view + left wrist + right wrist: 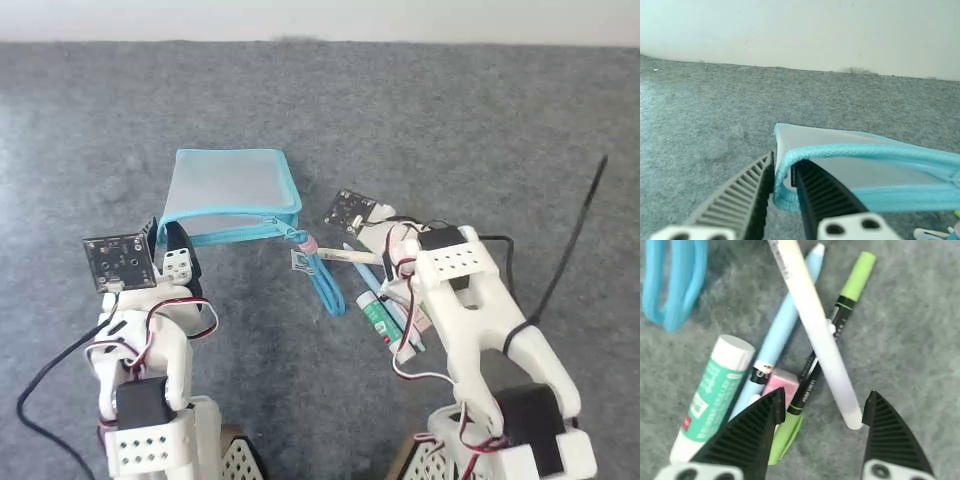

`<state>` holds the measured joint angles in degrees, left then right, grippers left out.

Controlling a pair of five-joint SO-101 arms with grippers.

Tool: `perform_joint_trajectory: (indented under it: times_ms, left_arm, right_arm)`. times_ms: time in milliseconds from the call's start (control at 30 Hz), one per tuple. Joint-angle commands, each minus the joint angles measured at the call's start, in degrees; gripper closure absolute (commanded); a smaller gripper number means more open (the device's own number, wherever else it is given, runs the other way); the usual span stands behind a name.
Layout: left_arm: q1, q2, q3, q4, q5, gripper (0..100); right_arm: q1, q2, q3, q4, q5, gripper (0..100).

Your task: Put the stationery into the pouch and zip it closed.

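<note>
From above, your pouch (232, 190) lies left of centre, the stationery (385, 310) just right of it; in the left wrist view the left gripper (783, 164) is clamped on its blue edge; in the right wrist view the right gripper (825, 392) spreads astride the white pen (812, 330), which slants from top centre to lower right.
</note>
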<state>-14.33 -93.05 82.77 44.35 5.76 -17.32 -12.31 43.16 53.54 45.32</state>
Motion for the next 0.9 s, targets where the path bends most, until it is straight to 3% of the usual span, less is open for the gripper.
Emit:
perform_joint_trajectory:
  times_ms: [0, 133, 867]
  left_arm:
    - [0.3, -0.5, -0.8, -2.4, -0.8, 95]
    - [0.3, -0.5, -0.8, -2.4, -0.8, 95]
    - [0.3, -0.5, -0.8, -2.4, -0.8, 95]
  right_arm:
    - [2.1, -0.4, -3.8, -2.6, 0.9, 76.4]
    - [3.8, -0.3, -3.8, -4.6, 1.2, 82.4]
    - [5.1, 10.3, -8.8, -5.5, 3.7, 82.7]
